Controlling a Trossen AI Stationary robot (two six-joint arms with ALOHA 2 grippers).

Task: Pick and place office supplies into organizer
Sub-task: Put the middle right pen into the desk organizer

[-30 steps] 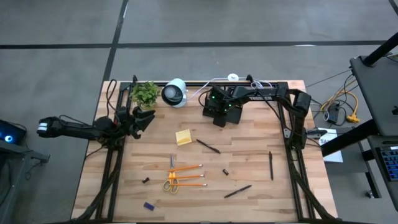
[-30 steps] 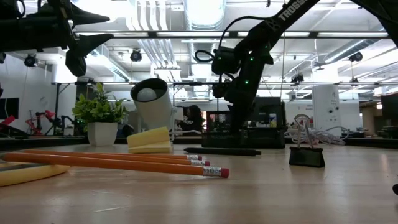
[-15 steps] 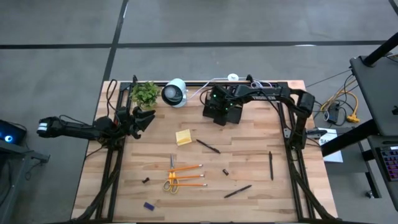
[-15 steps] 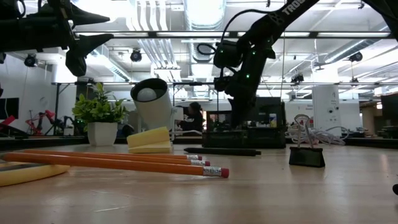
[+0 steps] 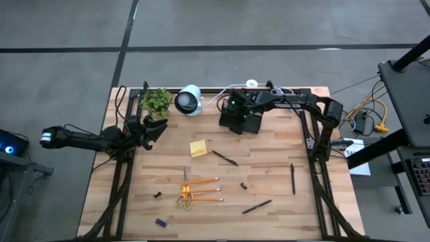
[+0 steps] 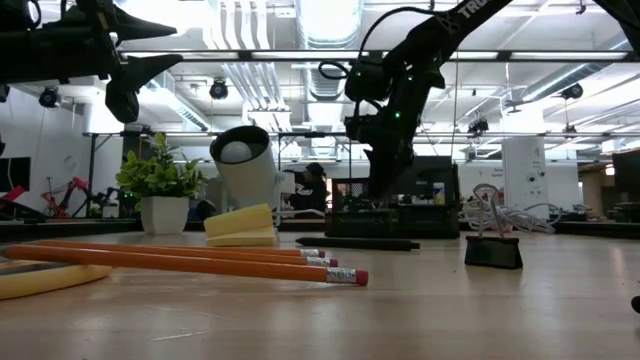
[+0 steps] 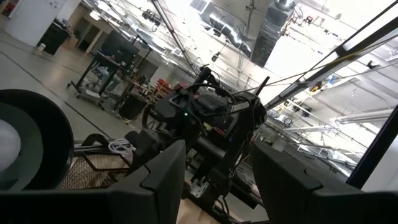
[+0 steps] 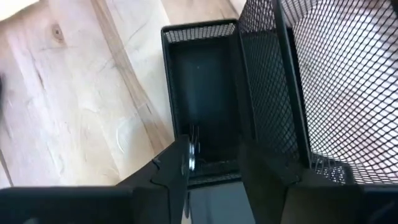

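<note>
Organizer (image 8: pixel 205 118) sits beneath right end effector (image 8: pixel 214 165).

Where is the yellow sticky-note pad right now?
In the high view the yellow sticky-note pad lies flat on the wooden table, a little left of the middle, just left of a black pen and nearer the front than the black organizer.

The right arm reaches in from the right side along the back edge of the tabletop, wrist bent downward, its right gripper (image 5: pixel 236 115) pointing down with the jaws parted and nothing between them. The left arm lies stretched out level at the left edge, raised above the tabletop; its left gripper (image 5: pixel 156 128) hangs in the air, jaws apart and empty.
</note>
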